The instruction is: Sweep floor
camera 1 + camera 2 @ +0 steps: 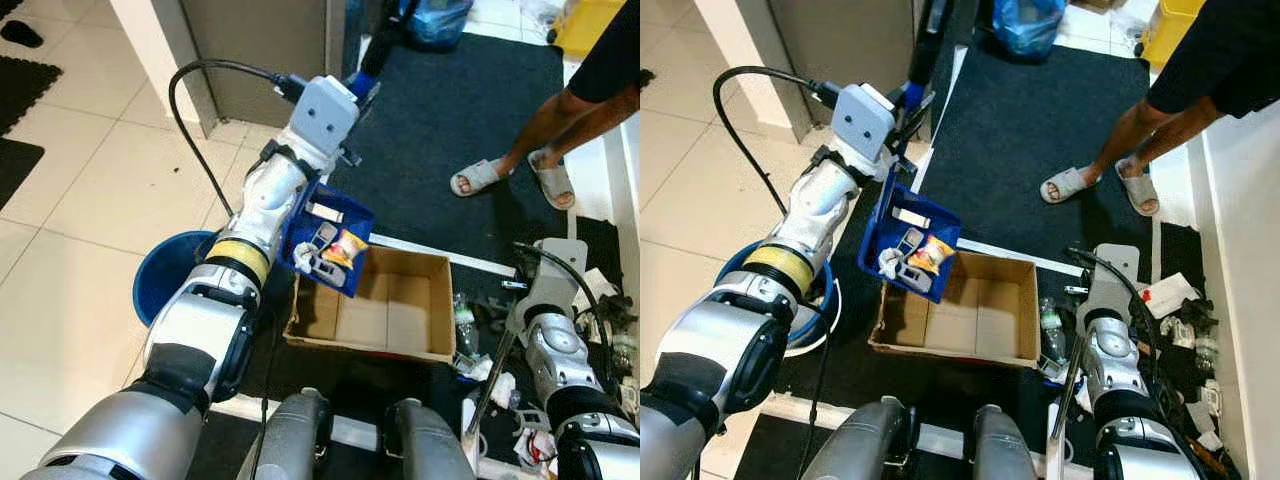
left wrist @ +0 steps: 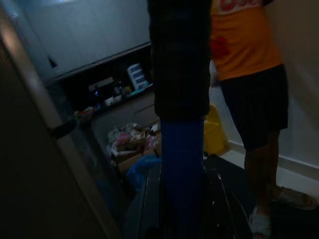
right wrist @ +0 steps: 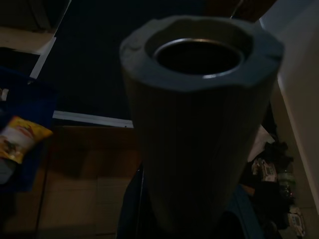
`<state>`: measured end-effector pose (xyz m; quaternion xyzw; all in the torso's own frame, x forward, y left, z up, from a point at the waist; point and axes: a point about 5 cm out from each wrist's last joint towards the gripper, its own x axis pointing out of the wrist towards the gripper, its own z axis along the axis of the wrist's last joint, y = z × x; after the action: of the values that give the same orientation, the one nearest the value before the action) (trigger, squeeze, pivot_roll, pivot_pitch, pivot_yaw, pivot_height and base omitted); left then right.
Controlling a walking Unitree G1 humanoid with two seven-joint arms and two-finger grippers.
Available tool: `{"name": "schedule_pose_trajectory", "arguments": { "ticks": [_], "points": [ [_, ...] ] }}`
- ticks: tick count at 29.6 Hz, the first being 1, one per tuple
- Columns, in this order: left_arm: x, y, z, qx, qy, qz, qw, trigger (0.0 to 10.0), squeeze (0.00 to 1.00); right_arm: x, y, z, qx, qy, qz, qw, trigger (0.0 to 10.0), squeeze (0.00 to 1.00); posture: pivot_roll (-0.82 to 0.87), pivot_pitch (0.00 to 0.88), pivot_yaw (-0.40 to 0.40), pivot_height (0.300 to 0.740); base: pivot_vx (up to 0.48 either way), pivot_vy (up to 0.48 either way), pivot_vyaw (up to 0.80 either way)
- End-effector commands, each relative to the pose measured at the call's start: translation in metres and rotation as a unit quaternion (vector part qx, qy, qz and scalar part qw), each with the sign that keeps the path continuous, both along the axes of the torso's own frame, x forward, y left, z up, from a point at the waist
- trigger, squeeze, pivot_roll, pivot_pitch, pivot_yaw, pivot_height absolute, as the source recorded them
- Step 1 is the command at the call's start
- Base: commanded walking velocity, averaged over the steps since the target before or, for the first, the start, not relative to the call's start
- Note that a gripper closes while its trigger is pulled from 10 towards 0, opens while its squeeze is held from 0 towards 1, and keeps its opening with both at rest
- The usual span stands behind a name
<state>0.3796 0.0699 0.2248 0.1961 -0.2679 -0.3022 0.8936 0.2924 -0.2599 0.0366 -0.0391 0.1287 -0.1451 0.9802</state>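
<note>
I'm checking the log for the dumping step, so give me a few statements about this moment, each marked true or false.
1. The blue dustpan holds litter, including a yellow snack packet. True.
2. The cardboard box is packed full of rubbish. False: its visible bottom is bare.
3. The dustpan is tilted over the box's corner. True.
4. A blue bucket sits on the tiled floor beside the left arm. True.
5. The person nearby wears boots. False: they wear light sandals.
</note>
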Motion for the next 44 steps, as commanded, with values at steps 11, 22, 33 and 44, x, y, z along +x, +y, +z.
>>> {"name": "schedule_pose_trajectory", "arguments": {
  "ticks": [11,22,33,44],
  "points": [
    [-0.018,-0.03,0.007,0.147,-0.13,-0.081,0.977,10.0,0.0,-0.017,0.003,-0.02,0.025,0.03,-0.015,0.999,10.0,0.0,0.13,0.212,0.052,0.74,0.0,0.0,0.0],
    [-0.023,-0.038,-0.002,0.116,-0.113,-0.093,0.982,10.0,0.0,-0.018,0.005,-0.021,0.028,0.03,-0.015,0.999,10.0,0.0,0.13,0.214,0.058,0.74,0.0,0.0,0.0],
    [-0.033,-0.046,-0.014,0.124,-0.117,-0.12,0.978,10.0,0.0,-0.017,0.006,-0.02,0.028,0.029,-0.016,0.999,10.0,0.0,0.13,0.211,0.059,0.74,0.0,0.0,0.0],
    [-0.05,-0.06,-0.022,0.199,-0.179,-0.181,0.946,10.0,0.0,-0.012,0.009,-0.018,0.032,0.025,-0.014,0.999,10.0,0.0,0.14,0.194,0.059,0.74,0.0,0.0,0.0]
  ]
}}
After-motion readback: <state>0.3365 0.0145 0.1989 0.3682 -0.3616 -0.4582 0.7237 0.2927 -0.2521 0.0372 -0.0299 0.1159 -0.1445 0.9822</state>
